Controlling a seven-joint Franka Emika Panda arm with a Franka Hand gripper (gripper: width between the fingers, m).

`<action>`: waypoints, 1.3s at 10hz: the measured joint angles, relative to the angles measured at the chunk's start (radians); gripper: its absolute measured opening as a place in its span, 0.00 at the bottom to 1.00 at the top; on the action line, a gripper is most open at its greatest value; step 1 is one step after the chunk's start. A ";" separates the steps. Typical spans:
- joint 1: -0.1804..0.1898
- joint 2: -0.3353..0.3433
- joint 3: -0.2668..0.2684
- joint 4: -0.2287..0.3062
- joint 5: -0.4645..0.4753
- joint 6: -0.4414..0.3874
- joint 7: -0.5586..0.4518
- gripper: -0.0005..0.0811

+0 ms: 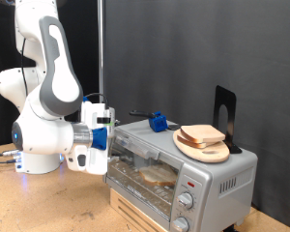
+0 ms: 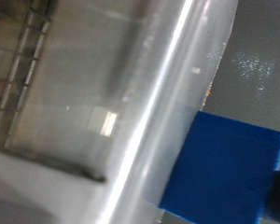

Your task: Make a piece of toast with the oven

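Note:
The silver-grey toaster oven (image 1: 198, 179) stands at the exterior view's lower right, with two round knobs on its front. Two slices of toast (image 1: 201, 133) lie stacked on a round wooden plate (image 1: 205, 150) on top of the oven. A slice of bread shows through the glass door. My gripper (image 1: 106, 145) is against the oven's upper left front corner, by the door's top edge, its fingertips hidden. The wrist view shows the oven's glass and metal edge (image 2: 159, 103), the wire rack (image 2: 19, 65) and a blue object (image 2: 224, 173) very close up.
A small blue object (image 1: 157, 122) and a thin dark rod lie on the oven's top. A black upright stand (image 1: 225, 116) rises behind the plate. A black curtain backs the scene. The arm's white base (image 1: 39, 145) stands on the wooden table at the left.

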 joint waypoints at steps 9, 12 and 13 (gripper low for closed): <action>-0.119 -0.096 -0.117 -0.022 -0.094 -0.122 0.007 0.99; -0.127 -0.022 -0.137 0.091 0.015 -0.175 0.100 0.99; -0.125 -0.005 -0.134 0.113 0.087 -0.123 0.120 0.99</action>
